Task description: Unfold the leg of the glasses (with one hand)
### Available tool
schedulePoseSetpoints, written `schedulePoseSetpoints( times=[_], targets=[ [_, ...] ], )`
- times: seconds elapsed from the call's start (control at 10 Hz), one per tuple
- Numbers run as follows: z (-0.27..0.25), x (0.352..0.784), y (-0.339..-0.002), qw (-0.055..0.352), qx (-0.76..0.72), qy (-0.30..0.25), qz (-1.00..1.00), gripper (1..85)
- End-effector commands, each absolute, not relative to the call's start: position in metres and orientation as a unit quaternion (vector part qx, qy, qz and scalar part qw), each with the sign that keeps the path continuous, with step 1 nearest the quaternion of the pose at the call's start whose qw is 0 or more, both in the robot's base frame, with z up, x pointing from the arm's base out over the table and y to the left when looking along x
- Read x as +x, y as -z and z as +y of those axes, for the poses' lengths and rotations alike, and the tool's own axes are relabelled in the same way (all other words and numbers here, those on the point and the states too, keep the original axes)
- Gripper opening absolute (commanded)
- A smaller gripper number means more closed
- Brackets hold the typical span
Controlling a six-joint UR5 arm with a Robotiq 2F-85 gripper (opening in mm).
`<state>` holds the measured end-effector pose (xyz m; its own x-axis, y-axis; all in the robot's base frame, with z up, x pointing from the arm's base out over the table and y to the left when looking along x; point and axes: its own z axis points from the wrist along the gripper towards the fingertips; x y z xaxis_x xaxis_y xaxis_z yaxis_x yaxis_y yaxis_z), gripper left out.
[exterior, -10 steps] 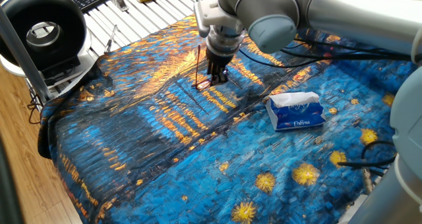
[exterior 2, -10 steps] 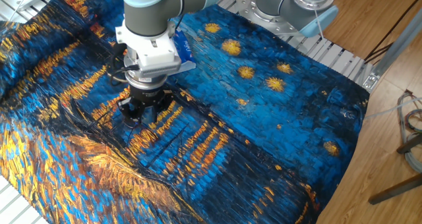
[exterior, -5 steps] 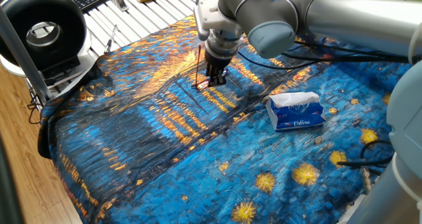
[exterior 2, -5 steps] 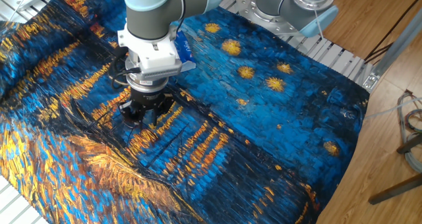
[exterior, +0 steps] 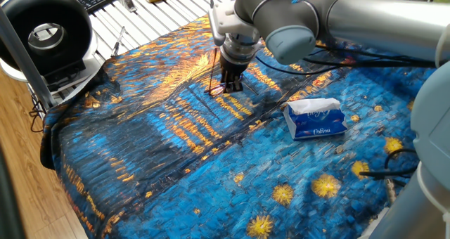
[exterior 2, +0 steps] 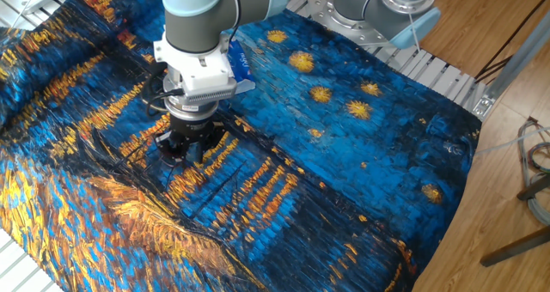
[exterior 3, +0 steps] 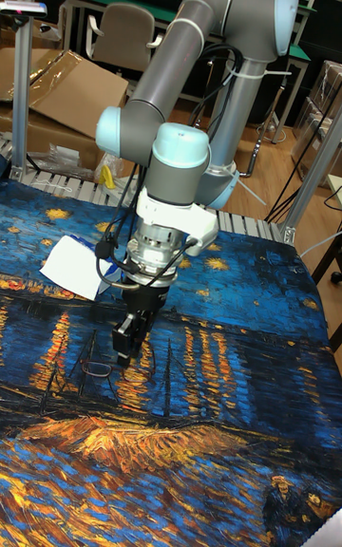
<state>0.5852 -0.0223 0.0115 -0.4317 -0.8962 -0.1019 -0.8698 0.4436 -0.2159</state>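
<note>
Barely anything is shifting since a second ago, honestly: the wrist of the silver-grey jointed robot arm (exterior: 337,14) is creeping a touch down toward the cloth and that's about it, while the glasses and the tissue pack are sitting where they were.

Working down by size: the starry-night painted cloth (exterior: 211,162) is covering most of the table, probably to give a soft, grippy bed so small things aren't sliding around. The arm is reaching over it and pointing straight down, which looks like the sensible pose for working something flat on the cloth. The blue-white tissue pack (exterior: 316,118) is lying well off to the side, not involved.

The black two-fingered gripper (exterior: 232,83) is hanging low over the cloth, fingertips right down at the small thin-rimmed eyeglasses with the dark reddish-purple frame (exterior: 217,89), which are resting on the orange patch of the cloth. One thin leg is sticking almost straight up beside the gripper, so the unfolding looks underway. Whether the fingers are pinching the frame or just standing apart around it, can't tell; it's too tiny and blocked.
</note>
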Motion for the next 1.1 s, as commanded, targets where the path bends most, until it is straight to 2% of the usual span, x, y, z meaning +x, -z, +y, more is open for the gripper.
schedulePoseSetpoints(
  times=[0.0,1.0],
  targets=[
    [-0.0241,0.5815,-0.0079,0.102,-0.514,0.059,0.85,35.3],
    [-0.0271,0.5764,-0.0171,0.083,-0.502,0.066,0.858,35.3]
  ],
)
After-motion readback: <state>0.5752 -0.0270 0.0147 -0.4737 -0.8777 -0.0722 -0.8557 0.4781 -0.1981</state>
